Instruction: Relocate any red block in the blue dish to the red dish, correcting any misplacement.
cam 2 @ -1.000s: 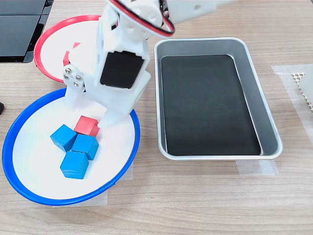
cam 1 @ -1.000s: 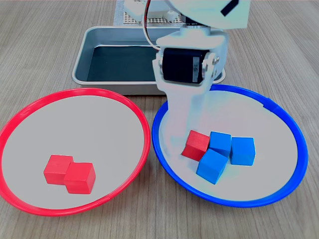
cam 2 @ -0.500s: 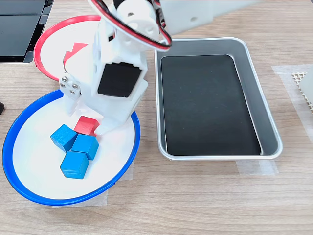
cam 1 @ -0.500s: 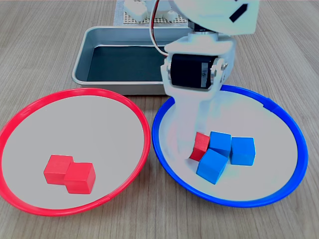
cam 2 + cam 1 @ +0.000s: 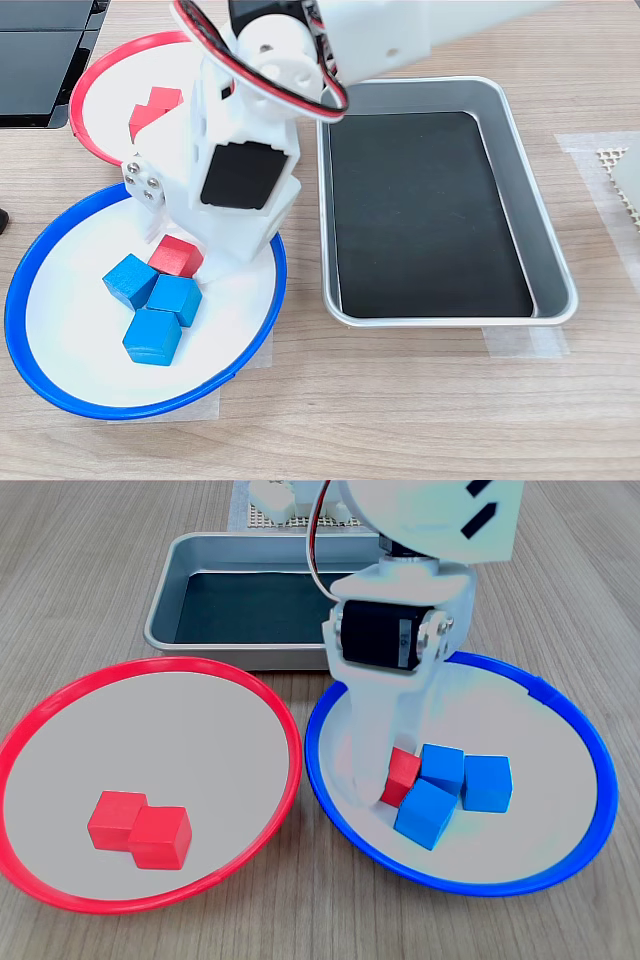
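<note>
One red block (image 5: 403, 774) sits in the blue dish (image 5: 570, 720); end effector (image 5: 190, 262) around it, grip unclear.

In the second exterior view my claw (image 5: 185, 262) reaches down into the blue dish (image 5: 30, 370), its tip against the red block (image 5: 174, 255). Three blue cubes (image 5: 152, 307) cluster touching that block. The metal tray (image 5: 545, 270) sits beside the dish.
</note>
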Robot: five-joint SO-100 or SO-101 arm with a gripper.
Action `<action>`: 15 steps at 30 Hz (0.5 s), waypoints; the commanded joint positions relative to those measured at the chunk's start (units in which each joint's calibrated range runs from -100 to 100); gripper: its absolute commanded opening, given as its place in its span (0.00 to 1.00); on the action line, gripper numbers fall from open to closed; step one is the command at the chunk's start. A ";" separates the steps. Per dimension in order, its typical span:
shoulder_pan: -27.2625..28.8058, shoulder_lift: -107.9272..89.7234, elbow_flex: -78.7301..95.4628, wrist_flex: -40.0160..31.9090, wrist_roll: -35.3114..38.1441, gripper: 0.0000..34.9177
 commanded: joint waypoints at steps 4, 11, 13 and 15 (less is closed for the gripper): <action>0.13 0.31 -2.72 -1.26 -0.63 0.42; 0.70 0.91 -2.53 -1.92 -0.83 0.36; 0.89 0.48 -2.08 -2.17 -0.83 0.30; 0.89 0.31 -1.99 -2.25 -0.83 0.27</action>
